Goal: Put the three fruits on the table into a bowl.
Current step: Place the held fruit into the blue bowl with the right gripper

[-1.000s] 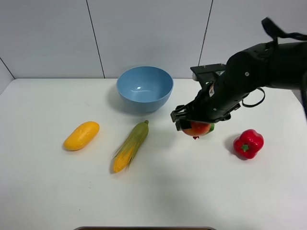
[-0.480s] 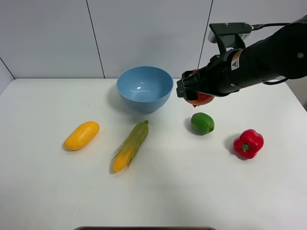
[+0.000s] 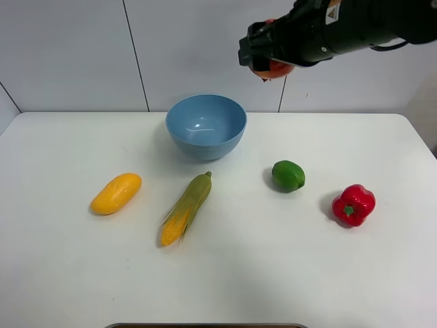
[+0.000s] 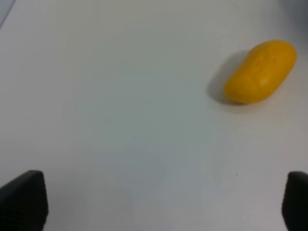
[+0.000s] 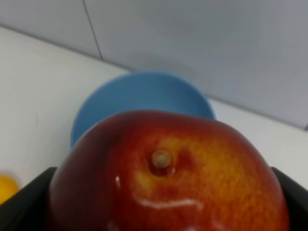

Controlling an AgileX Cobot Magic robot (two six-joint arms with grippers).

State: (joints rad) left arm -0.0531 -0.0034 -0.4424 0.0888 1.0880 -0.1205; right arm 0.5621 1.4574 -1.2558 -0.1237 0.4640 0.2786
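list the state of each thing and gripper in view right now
pomegranate, gripped, up in the air off the table
right gripper, shut on the pomegranate
left gripper, open, empty
bowl, upright, empty
mango, lying on the table
lime, on the table
corn cob, lying on the table
bell pepper, on the table

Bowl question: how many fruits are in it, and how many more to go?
None are in the bowl yet; it looks empty. The right claw holds the pomegranate high above the table. The mango and the lime lie on the table, not picked up. So one is in hand and two are left.
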